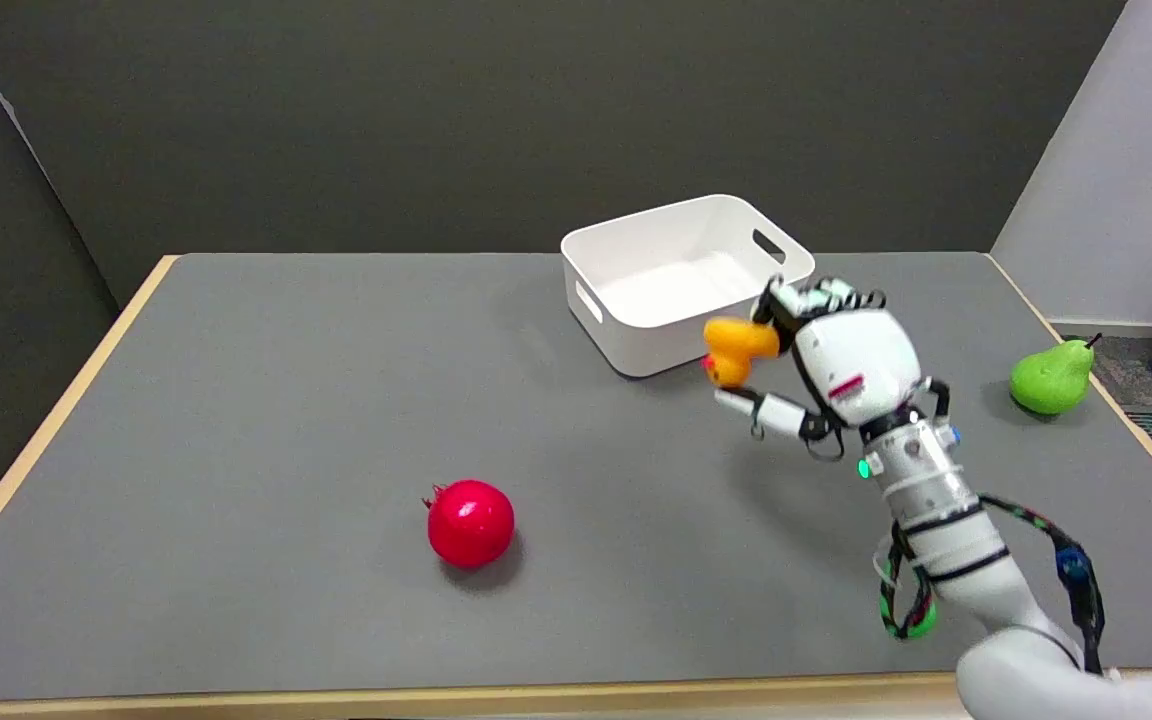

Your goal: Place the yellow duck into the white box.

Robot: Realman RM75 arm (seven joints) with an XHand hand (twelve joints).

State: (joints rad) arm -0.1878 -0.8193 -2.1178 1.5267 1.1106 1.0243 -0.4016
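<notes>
The yellow duck [734, 349] is held up off the table by my right hand [831, 360], whose fingers curl around it from the right. It hangs just in front of the near right corner of the white box [636, 335]. That box stands at the back middle of the grey table [286, 420], open on top, with nothing visible inside. The duck's red beak points down and to the left. Part of the duck is hidden behind my fingers.
A red pomegranate [471, 523] lies on the table toward the front, left of my arm. A green pear [1051, 376] sits near the table's right edge. The wooden edge runs along the front and both sides.
</notes>
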